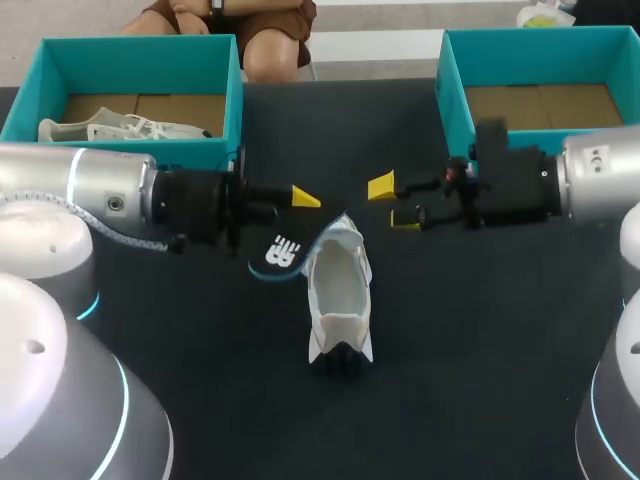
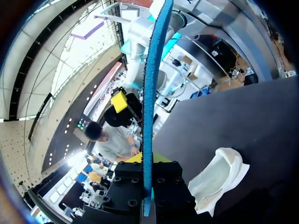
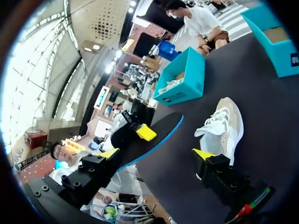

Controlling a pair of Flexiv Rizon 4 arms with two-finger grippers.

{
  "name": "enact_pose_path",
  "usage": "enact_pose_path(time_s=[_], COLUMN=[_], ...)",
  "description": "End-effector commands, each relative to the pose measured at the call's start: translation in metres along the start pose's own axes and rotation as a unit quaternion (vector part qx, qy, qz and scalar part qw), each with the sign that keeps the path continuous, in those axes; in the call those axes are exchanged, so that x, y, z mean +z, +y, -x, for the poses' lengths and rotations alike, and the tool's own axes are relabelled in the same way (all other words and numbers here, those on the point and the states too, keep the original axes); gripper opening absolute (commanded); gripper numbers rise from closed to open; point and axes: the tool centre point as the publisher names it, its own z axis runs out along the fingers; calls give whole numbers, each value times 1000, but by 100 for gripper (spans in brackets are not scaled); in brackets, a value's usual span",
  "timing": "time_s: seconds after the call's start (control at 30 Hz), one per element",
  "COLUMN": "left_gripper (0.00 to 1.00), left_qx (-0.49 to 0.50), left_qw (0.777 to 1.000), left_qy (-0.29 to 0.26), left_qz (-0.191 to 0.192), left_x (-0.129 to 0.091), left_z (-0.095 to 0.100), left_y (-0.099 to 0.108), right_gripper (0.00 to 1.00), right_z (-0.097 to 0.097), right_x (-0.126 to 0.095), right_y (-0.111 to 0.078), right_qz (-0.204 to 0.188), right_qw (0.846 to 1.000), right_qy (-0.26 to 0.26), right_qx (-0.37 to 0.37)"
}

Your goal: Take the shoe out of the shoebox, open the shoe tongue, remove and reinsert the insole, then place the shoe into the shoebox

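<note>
L gripper [image 1: 303, 198]: on our left arm, over the worktop [image 1: 480, 350]; clamped on the insole [image 1: 283, 252]. In the left wrist view the insole [image 2: 152, 84] runs edge-on between this gripper's [image 2: 148, 161] fingers.
Insole: black w/ blue edge, off the worktop. It hangs slanted under the L gripper, low end just beside the shoe [image 1: 338, 290].
R gripper [image 1: 393, 204]: on our right arm, facing the L one across the shoe. Fingers apart, nothing between them, which the right wrist view [image 3: 156, 154] confirms.
Shoe: white/beige, on the worktop betw. our two arms, outside both boxes.
Left shoebox [image 1: 140, 52]: teal, far left corner; second shoe [image 1: 120, 128] lies inside.
Right shoebox [image 1: 540, 45]: teal, far right corner, brown floor showing.
</note>
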Motion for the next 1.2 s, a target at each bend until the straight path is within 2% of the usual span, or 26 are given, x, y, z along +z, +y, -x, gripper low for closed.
enact_pose_path(time_s=[0.03,0.4,0.47,0.5,0.53,0.67,0.73,0.77,0.83,0.87,1.2], left_gripper=[0,0,0,0,0,0,0,0,0,0,0], left_qx=[0,0,0,0,0,0,0,0,0,0,0], left_qw=[1000,1000,1000,1000,1000,1000,1000,1000,1000,1000,1000], left_qy=[2,2,2,2,2,2,2,2,2,2,2], left_qz=[2,2,2,2,2,2,2,2,2,2,2], left_x=[-4,-4,-4,-4,-4,-4,-4,-4,-4,-4,-4], left_z=[1,1,1,1,1,1,1,1,1,1,1], left_y=[-3,-3,-3,-3,-3,-3,-3,-3,-3,-3,-3], right_gripper=[100,100,100,100,100,100,100,100,100,100,100], right_z=[-7,-7,2,6,9,23,26,27,32,35,35], right_x=[-3,-3,-4,-5,-6,-11,-11,-9,-3,-2,-2], right_y=[-9,-9,-5,-3,-2,8,13,15,16,16,16], right_qz=[15,15,9,32,33,23,-18,-59,-112,-128,-128], right_qw=[998,998,996,996,995,984,969,952,927,923,923], right_qy=[-67,-67,-82,-74,-74,-91,-90,-96,-96,-102,-102], right_qx=[-1,-1,-33,-47,-58,-151,-228,-284,-344,-348,-348])
